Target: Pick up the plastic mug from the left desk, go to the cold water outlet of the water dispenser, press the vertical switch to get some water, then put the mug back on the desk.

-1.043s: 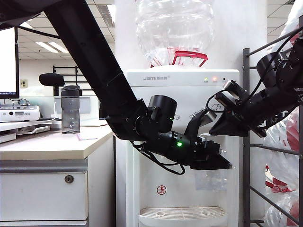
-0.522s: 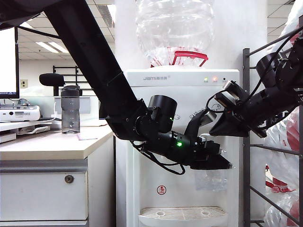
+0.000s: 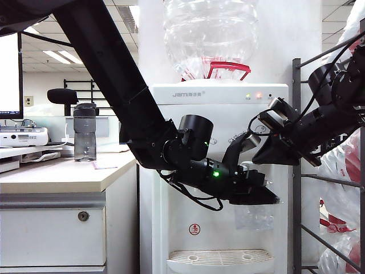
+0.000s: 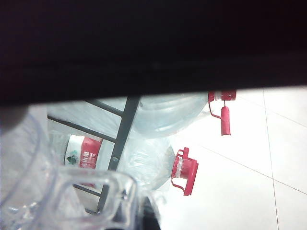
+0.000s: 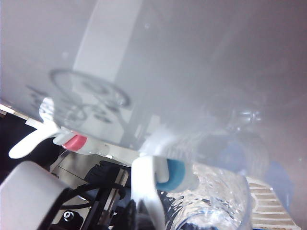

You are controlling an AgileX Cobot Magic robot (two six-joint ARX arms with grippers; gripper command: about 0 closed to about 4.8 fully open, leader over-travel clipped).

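Observation:
My left gripper (image 3: 267, 197) reaches across to the front of the white water dispenser (image 3: 217, 114) and is shut on the handle of the clear plastic mug (image 3: 254, 217), which hangs under it. The left wrist view shows the mug's handle (image 4: 91, 191) close up. In the right wrist view the mug (image 5: 216, 206) sits directly below the blue-banded cold water outlet (image 5: 176, 173). Its white vertical switch (image 5: 146, 191) hangs in front. My right gripper (image 3: 264, 156) is shut, its tip at the taps above the mug. I cannot make out any running water. The left desk (image 3: 63, 174) stands at the left.
A smoky-grey bottle (image 3: 85, 132) stands on the desk. The red-banded tap (image 5: 76, 142) is beside the blue one. A big clear bottle (image 3: 210, 34) tops the dispenser, and the drip grille (image 3: 219, 258) lies below. A metal rack (image 3: 296, 171) with spare bottles (image 4: 158, 115) stands to the right.

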